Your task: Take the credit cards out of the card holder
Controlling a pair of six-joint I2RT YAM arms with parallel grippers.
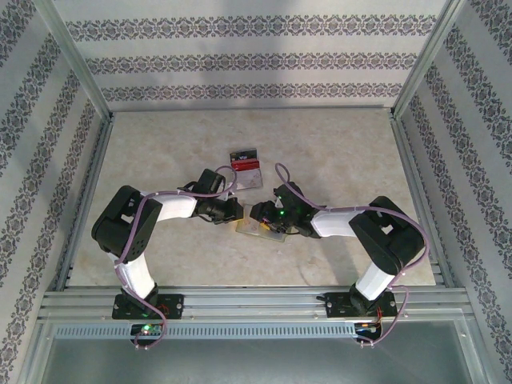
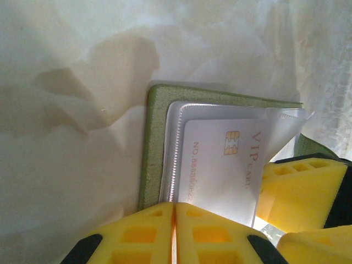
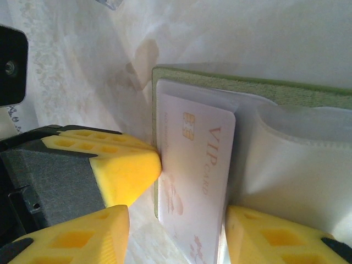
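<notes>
- One pale VIP card (image 3: 195, 165) sat in a translucent sleeve (image 3: 297, 165) of the olive card holder (image 3: 247, 88). In the right wrist view its long axis ran from upper centre down to the bottom edge, leaning slightly right.
- Its lower end reached past the holder's green border, so it looked partly out of the sleeve, toward the bottom of that frame.
- The right gripper (image 3: 177, 214) straddled that lower end with its jaws apart. One finger sat at the card's right edge and the other stood clear of its left edge, so nothing was clamped.
- By my judgement, the coming move turned on this alignment: the jaws closing across the card's short width, then a pull along the long axis toward the frame's bottom.
- The left gripper (image 2: 175, 206) was clenched, its tips at the holder's edge at bottom centre of the left wrist view. It seemed to pin the holder down, but I could not tell whether it pinched anything.
- In the top view the holder (image 1: 258, 228) lay at the table's (image 1: 336, 152) centre, with the right gripper (image 1: 264, 214) over it and nearer the card, and the left gripper (image 1: 232, 210) just left of it.
- A red card (image 1: 248, 166) and a dark card (image 1: 242, 154) lay just above the holder in the frame, already outside it.
</notes>
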